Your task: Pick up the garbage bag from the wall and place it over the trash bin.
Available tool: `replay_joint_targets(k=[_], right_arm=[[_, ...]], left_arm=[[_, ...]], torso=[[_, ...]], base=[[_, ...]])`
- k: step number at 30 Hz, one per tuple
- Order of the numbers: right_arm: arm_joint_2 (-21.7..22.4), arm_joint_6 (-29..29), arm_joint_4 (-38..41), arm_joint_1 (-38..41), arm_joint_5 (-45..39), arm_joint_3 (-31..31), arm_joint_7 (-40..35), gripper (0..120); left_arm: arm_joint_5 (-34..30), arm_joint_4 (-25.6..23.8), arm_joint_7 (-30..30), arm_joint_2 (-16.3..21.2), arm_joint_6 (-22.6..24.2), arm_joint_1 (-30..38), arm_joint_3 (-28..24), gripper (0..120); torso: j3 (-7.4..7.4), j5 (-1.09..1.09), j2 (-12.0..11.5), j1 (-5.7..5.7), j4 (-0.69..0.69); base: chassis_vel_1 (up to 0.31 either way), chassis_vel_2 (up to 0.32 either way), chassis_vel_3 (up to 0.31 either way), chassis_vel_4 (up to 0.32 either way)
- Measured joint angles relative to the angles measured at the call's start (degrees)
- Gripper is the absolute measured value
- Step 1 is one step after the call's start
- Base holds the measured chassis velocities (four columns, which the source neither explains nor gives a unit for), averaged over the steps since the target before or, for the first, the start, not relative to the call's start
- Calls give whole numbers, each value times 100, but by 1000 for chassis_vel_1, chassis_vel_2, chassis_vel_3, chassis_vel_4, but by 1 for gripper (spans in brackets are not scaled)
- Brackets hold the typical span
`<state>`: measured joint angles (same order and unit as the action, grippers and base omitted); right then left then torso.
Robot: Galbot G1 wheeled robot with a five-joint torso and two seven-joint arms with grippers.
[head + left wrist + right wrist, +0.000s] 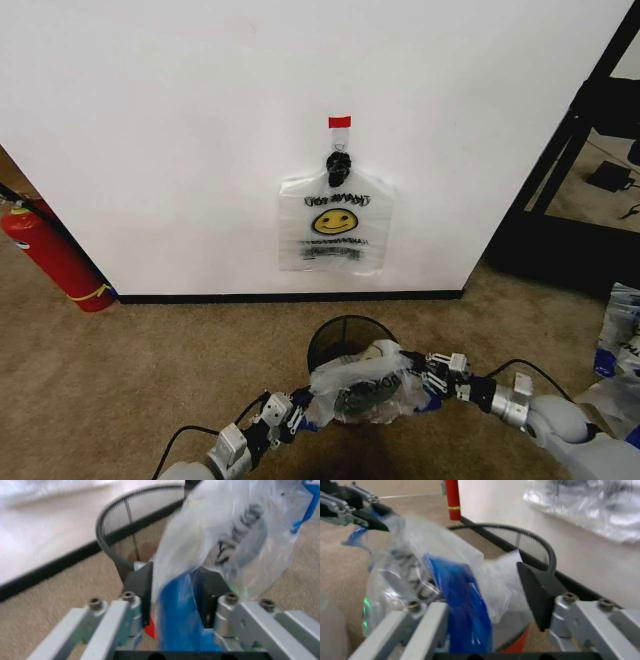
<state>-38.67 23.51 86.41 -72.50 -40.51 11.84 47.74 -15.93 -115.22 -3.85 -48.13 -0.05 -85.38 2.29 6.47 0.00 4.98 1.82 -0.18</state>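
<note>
Head view: second bag (334, 221) on wall (180, 140)

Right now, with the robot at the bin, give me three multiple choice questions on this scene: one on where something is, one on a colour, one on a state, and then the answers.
1. Where is the garbage bag that the grippers hold?
A. Over the trash bin
B. Flat on the carpet beside the fire extinguisher
C. Hanging on the black hook

2. What colour is the tape strip on the wall?
A. Blue
B. Red
C. Green

3. What is the left gripper doing?
A. Hanging open with nothing in it
B. Resting on the wall
C. Shut on the bag's blue edge

Answers: 1 A, the head view shows the bag stretched between the left gripper and the right gripper above the bin's rim. 2 B, the strip above the hook is red. 3 C, the left wrist view shows blue plastic pinched between its fingers.
</note>
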Motion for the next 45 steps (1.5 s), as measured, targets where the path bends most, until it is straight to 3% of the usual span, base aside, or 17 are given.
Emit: replay_joint_targets(k=[5,7,9,14,16,18,19,21,25,27,28,30,33,39,42,43,45], right_arm=[[321,-252,447,-440,-262,888,826,61],[361,-331,457,-470,-273,1070,1055,62],[459,-494,455,-520,-276,1473,1500,72],[454,-446,467,-552,-512,1650,1386,89],[390,-311,580,-527,-605,1523,1081,97],[300,-18,925,-635,-677,1373,242,100],[261,105,1151,-735,-714,1314,-271,100],[240,169,1306,-801,-718,1288,-589,100],[149,310,2414,-1199,-371,1166,-3225,100],[138,281,2651,-1307,-243,1220,-3838,100],[138,281,2651,-1307,-243,1220,-3838,100],[129,276,2714,-1386,-120,1364,-4075,100],[89,366,2628,-1439,19,1535,-4101,100],[-24,567,2457,-1544,150,1739,-4031,100],[-89,729,2376,-1691,287,1822,-3943,100],[-89,729,2376,-1691,287,1822,-3943,100],[-111,785,2358,-1731,360,1840,-3928,100]], left_arm=[[79,-577,1,262,-59,-233,317,54],[85,-651,0,311,-61,-259,349,60],[90,-792,-35,458,-94,-290,413,68],[70,-901,-101,630,-173,-195,458,84],[-11,-884,-104,640,-184,-51,462,93],[-294,-641,-127,701,-185,391,362,99],[-430,-463,-187,735,-175,678,257,100],[-489,-368,-218,748,-168,827,201,100],[-1034,659,-461,696,-28,2668,-891,100],[-1364,1165,-472,516,115,3515,-1565,100],[-1364,1165,-472,516,115,3515,-1565,100],[-1634,1635,-472,278,331,4252,-2241,100],[-1879,1927,-489,60,762,4878,-2693,100],[-2217,2053,-349,-169,1630,5467,-3092,100],[-2395,2135,34,-349,2646,5743,-3262,100],[-2395,2135,34,-349,2646,5743,-3262,100],[-2640,2222,333,-513,3302,5863,-3345,100]], torso=[[0,2,0,0,0],[0,0,0,0,0],[0,-3,0,0,0],[0,2,0,0,0],[0,0,0,0,1],[1,2,0,0,4],[1,0,0,1,2],[1,-1,0,1,1],[1,-5,0,1,0],[1,1,0,1,-3],[1,1,0,1,-3],[2,-5,0,2,-2],[2,3,0,1,-1],[1,2,0,1,1],[1,1,0,1,1],[1,1,0,1,1],[1,1,0,1,1]], base=[[0,0,0,0],[0,0,0,0],[0,0,0,0],[0,0,0,0],[0,0,0,0],[0,0,0,0],[0,0,0,0],[0,0,0,0],[0,0,0,0],[0,0,0,0],[0,0,0,0],[0,0,0,0],[0,0,0,0],[0,0,0,0],[0,0,0,0],[0,0,0,0],[0,0,0,0]])
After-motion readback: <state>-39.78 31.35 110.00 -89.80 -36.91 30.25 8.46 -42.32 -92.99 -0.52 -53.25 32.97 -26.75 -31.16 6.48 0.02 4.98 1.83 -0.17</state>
